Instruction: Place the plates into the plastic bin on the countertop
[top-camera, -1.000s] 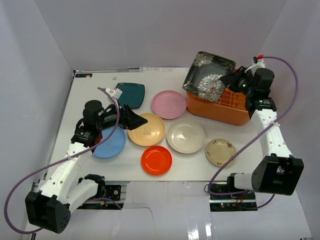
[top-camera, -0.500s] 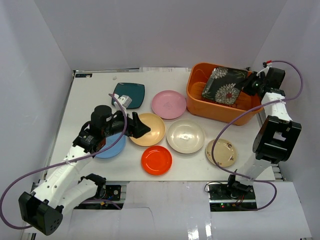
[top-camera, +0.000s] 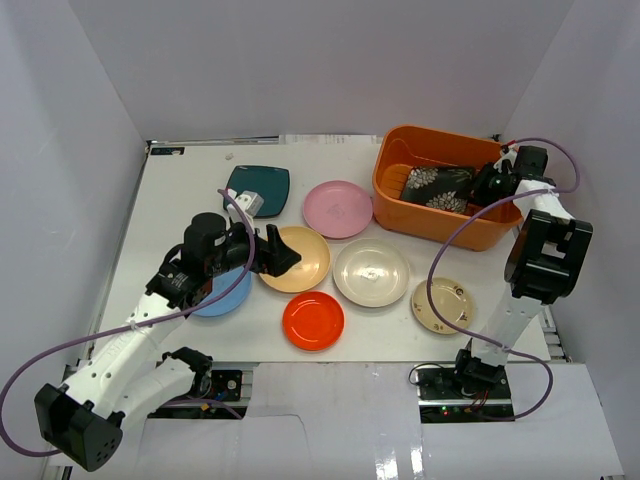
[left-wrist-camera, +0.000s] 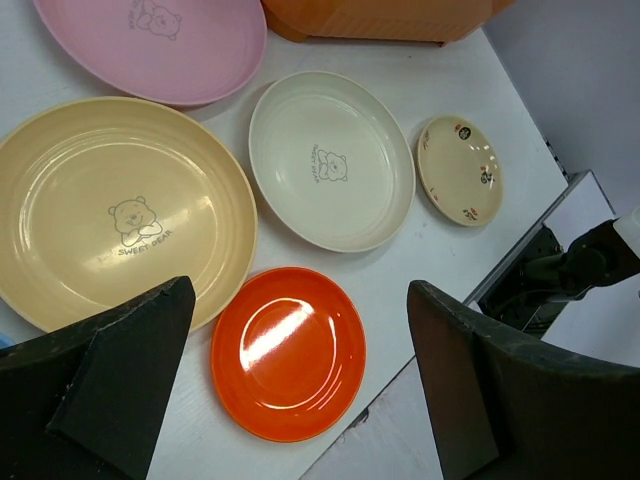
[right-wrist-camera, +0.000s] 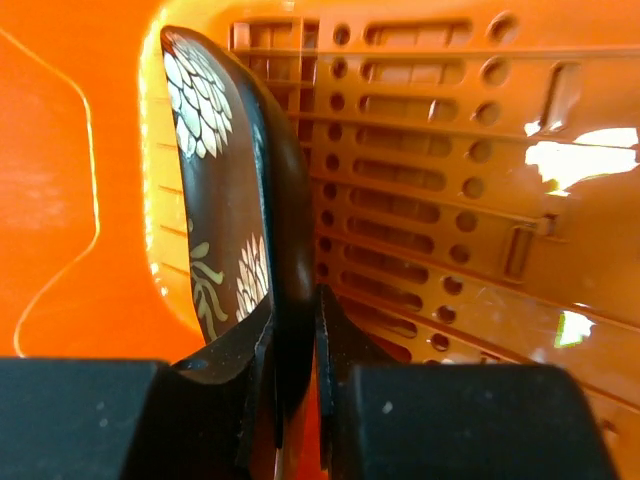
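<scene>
One red-orange plate (left-wrist-camera: 290, 355) sits on the tabletop (left-wrist-camera: 430, 60) beneath the spread left pincer (left-wrist-camera: 298, 292), probably light, stiff and slick, best nipped at its raised rim, while the right pincer (right-wrist-camera: 293, 310) pinches the black patterned plate (right-wrist-camera: 215, 180) by its edge inside the orange bin (right-wrist-camera: 420, 150).

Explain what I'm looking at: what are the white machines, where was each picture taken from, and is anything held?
These are two robot arms, left arm and right arm, bolted at the near edge of a white table. The wide picture looks down from above and behind them; the other two come from a camera on each wrist. The left hand is open over the table, holding nothing. The right hand is shut on a black plate inside the orange bin. Seven more plates lie on the table: teal, pink, yellow, cream, blue, red, small beige.
</scene>
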